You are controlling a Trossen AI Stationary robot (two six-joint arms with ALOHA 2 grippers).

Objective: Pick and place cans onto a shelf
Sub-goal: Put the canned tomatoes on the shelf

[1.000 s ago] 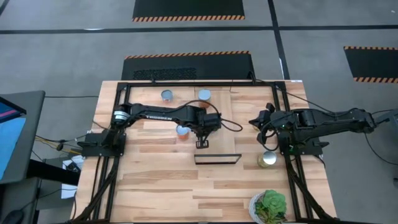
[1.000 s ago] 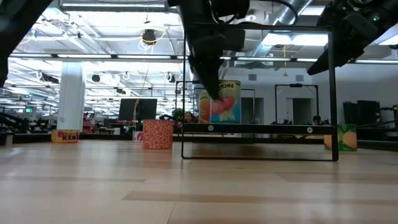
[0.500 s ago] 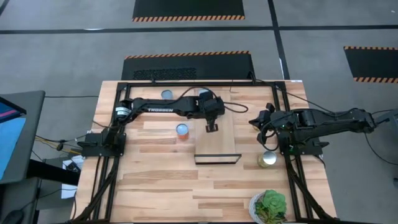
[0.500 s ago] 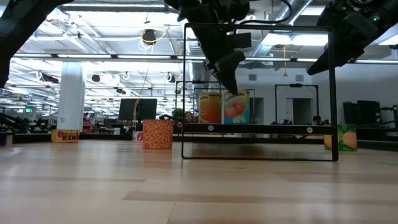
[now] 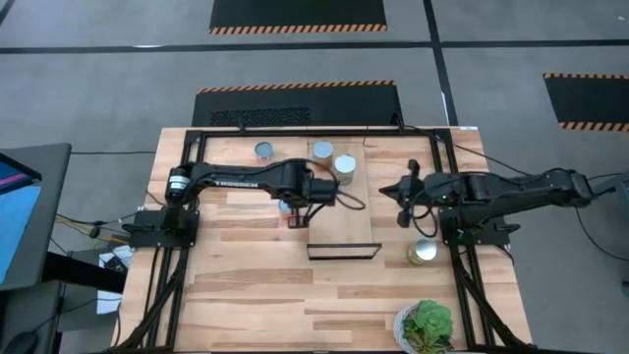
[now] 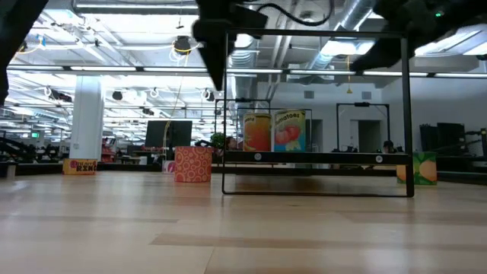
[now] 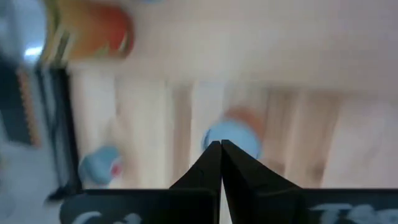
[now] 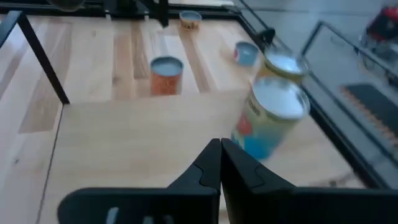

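Observation:
The shelf (image 5: 344,221) is a raised pale board with a black bracket (image 5: 342,252) at its near end. Two cans (image 5: 323,150) (image 5: 344,164) stand on its far end and also show in the low view (image 6: 257,131) (image 6: 289,131). An orange can (image 5: 284,205) stands on the table left of the shelf. My left gripper (image 5: 296,216) is shut and hovers high over this can (image 7: 235,132). Another can (image 5: 263,150) stands at the far left and one (image 5: 423,252) at the near right. My right gripper (image 5: 403,197) is shut and empty beside the shelf's right edge.
A leafy plant (image 5: 425,327) stands at the table's near right corner. Black frame rails (image 5: 295,134) run along the table's far side and down both sides. The shelf's near half (image 8: 137,143) is bare board.
My left gripper, shut, has swung from over the shelf's near part toward the far edge. It then came back toward the left, off the shelf, to above the orange can. My right gripper has moved a little toward the shelf.

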